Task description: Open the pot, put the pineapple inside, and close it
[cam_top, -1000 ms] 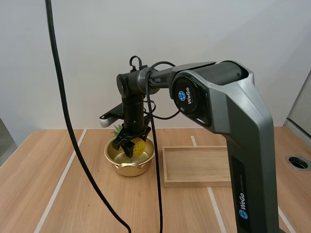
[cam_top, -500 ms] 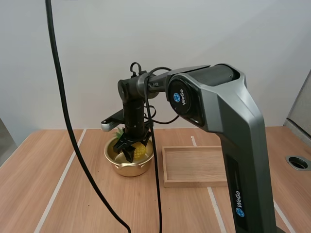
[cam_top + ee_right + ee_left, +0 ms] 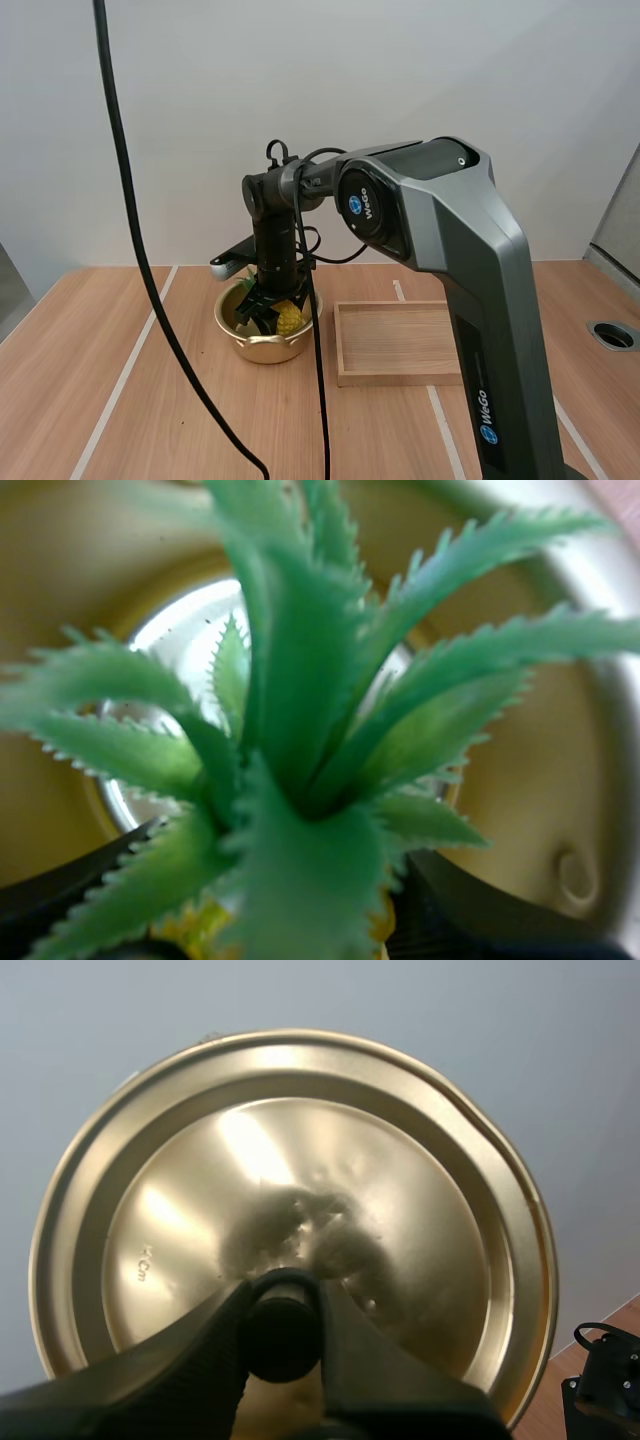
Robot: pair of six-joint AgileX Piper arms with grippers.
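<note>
The gold pot (image 3: 262, 347) stands without its lid on the wooden table, left of the tray. My right gripper (image 3: 266, 308) reaches down into it, shut on the yellow pineapple (image 3: 290, 319), which sits low inside the rim. Seen from the right wrist, the pineapple's green leaves (image 3: 290, 740) spread over the pot's shiny bottom and gold wall (image 3: 520, 770), with a black finger (image 3: 470, 910) on each side of the fruit. My left gripper (image 3: 283, 1312) is shut on the black knob (image 3: 283, 1332) of the gold lid (image 3: 300, 1180) and holds it up in the air.
A shallow wooden tray (image 3: 398, 377) lies right beside the pot, on its right. Pale lines run across the tabletop. A round hole (image 3: 612, 334) sits at the table's far right edge. Bare wood lies in front of and left of the pot.
My right gripper has come down with the pineapple, from just above the rim to inside the pot. The arm's elbow has swung a little to the left.
</note>
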